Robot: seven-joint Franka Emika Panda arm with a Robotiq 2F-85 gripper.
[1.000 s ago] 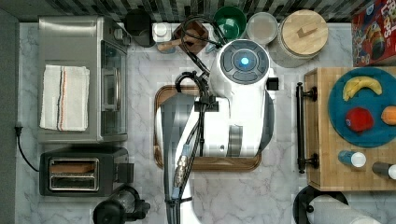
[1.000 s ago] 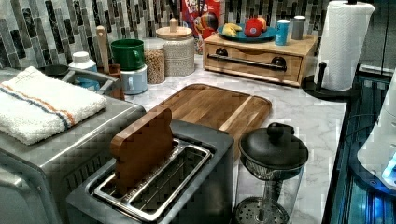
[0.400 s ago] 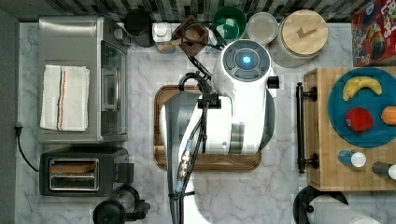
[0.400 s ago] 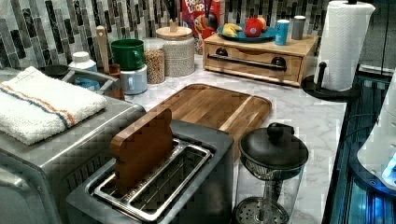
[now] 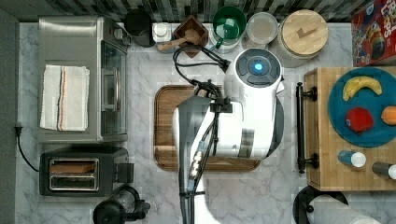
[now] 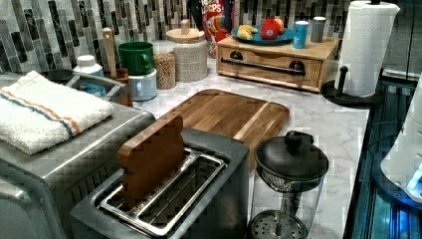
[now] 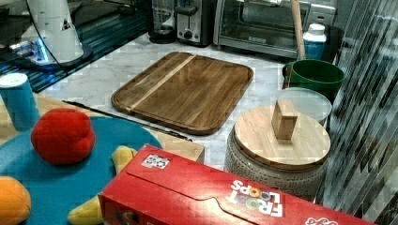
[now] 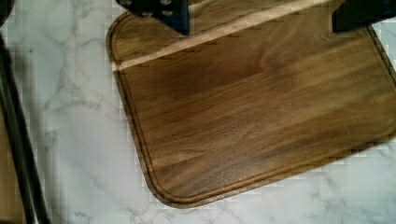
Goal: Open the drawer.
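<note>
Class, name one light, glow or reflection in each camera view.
Top view: a blue light glows atop the arm. Left view: a blue glow on the arm's base. Right view: a blue glow beside the arm's base. Wrist view: a soft sheen on the walnut tray.

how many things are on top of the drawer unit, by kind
plate: 1
toy fruit, that is banana, red fruit, orange fruit: 3
small upright containers, one blue, one grey: 2
total: 6
</note>
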